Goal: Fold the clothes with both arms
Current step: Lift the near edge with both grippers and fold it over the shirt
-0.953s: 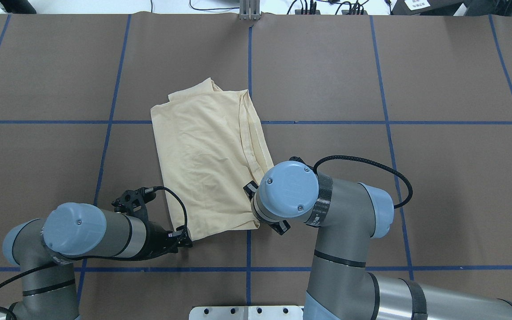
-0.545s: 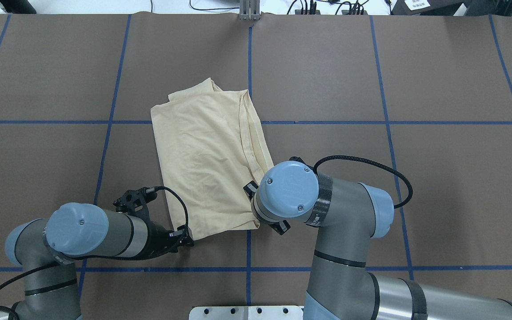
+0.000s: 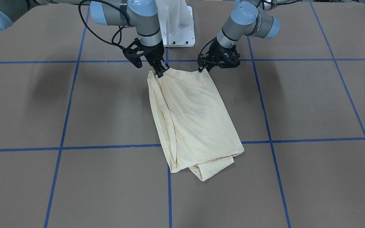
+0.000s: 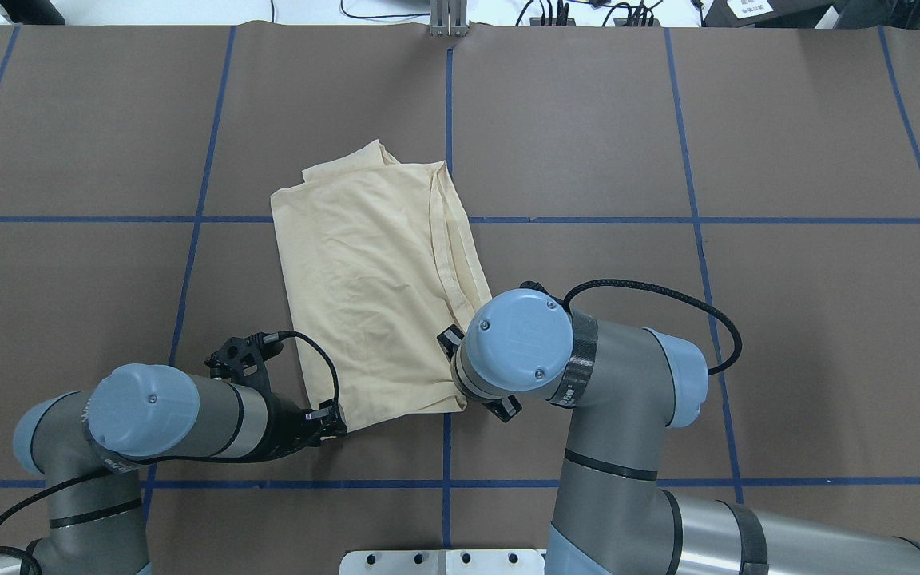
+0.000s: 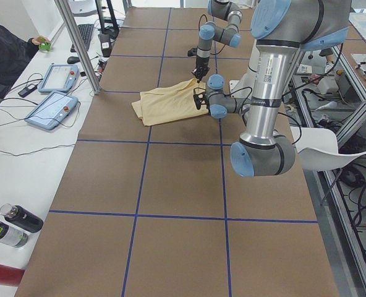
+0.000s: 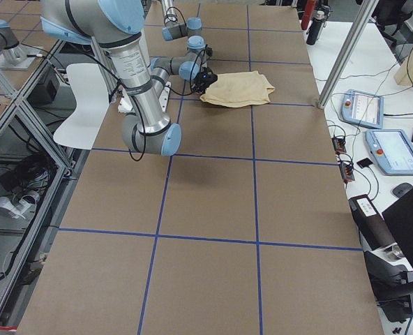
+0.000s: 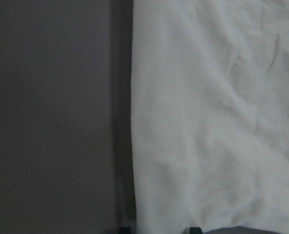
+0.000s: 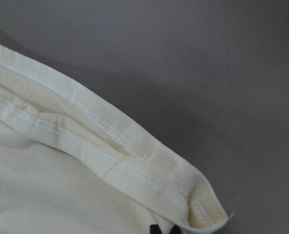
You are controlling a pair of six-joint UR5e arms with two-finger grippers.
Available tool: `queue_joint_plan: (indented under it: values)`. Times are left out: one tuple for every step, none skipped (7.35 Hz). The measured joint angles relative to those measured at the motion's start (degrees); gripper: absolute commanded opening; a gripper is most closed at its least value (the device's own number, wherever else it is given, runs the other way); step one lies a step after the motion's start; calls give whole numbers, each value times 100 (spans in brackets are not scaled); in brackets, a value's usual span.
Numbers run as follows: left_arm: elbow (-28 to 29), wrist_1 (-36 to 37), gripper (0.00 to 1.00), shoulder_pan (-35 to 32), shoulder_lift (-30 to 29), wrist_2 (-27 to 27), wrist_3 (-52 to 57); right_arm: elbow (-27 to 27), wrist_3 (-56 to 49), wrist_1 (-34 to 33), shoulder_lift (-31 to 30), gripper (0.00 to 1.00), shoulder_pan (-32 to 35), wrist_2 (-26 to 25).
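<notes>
The cream-yellow shirt lies folded lengthwise on the brown table, print hidden; it also shows in the front view. My left gripper is low at the shirt's near left corner, also seen in the front view. In the left wrist view its fingertips stand apart with the shirt's edge between them. My right gripper is shut on the shirt's near right corner. The right wrist view shows the stitched hem pinched there. In the overhead view the right wrist hides that gripper.
The white pedestal base stands between the arms at the table's near edge. Blue tape lines cross the table. Teach pendants and bottles lie on the side bench beyond the table's far edge.
My left arm has slid a little to the right, with its gripper still at the shirt's corner. The right arm and the shirt have not moved.
</notes>
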Motion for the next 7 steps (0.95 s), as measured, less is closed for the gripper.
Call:
queue_joint_plan:
  values:
    - [7,2,0,-1,-31,28,-14,0,0,0,0,0,-2,0]
    - [6,2,0,-2,-54,32,-14,0,0,0,0,0,-2,0]
    - [-10,0,0,-5,-65,25,3,6,0,0,-7,0,-2,0]
    - [-47,-1,0,-8,-66,6,27,68,0,-2,-49,0,-17,1]
    - [-150,4,0,-16,-63,-38,44,313,0,-64,-191,0,-98,3]
    - [-348,13,0,-22,-43,-148,53,723,0,-263,-379,0,-254,-7]
    - [-615,21,0,-19,-11,-287,57,1187,0,-595,-499,0,-448,-65]
